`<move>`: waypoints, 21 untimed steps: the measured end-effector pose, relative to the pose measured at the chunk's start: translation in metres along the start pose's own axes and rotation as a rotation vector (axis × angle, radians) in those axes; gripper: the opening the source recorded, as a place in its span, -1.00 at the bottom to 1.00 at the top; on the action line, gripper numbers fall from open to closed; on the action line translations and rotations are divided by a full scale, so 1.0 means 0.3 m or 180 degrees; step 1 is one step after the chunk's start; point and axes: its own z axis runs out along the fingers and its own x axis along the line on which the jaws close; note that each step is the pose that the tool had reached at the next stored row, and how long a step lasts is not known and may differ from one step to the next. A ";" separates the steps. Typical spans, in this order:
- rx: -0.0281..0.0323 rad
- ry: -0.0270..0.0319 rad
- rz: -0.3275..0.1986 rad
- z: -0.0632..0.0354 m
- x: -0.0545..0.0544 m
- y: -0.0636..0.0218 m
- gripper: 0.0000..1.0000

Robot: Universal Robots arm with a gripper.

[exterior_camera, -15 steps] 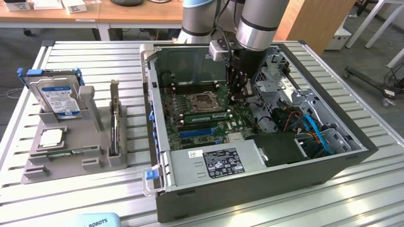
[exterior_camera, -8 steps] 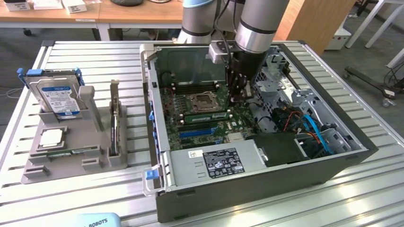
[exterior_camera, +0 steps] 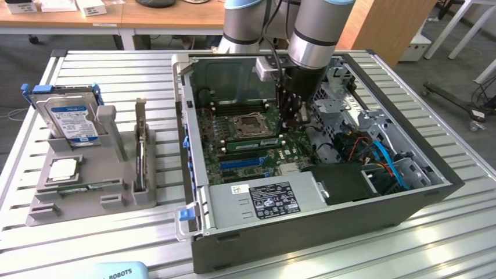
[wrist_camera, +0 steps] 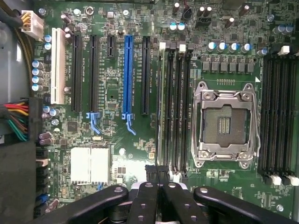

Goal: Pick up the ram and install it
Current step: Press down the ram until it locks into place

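Green motherboard point(wrist_camera: 117, 93) all over our wrist view, and the end effector point(wrist_camera: 159, 175) is closed right above the memory slots point(wrist_camera: 175, 107) beside the empty CPU socket point(wrist_camera: 226, 123). One ram point(exterior_camera: 252, 141) stick already sits slotted next to that socket inside the case point(exterior_camera: 310, 224).

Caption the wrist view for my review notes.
Shut black gripper poised over the black memory slots beside the empty silver processor socket on the green motherboard.
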 end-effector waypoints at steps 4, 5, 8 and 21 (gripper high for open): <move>0.0000 0.0000 0.0000 0.005 0.000 0.000 -0.80; 0.0000 0.0000 0.0000 0.005 0.000 0.000 -0.80; 0.0000 -0.0001 0.0000 0.006 -0.006 0.000 -0.80; 0.0000 0.0000 0.0001 0.006 -0.013 -0.015 -0.80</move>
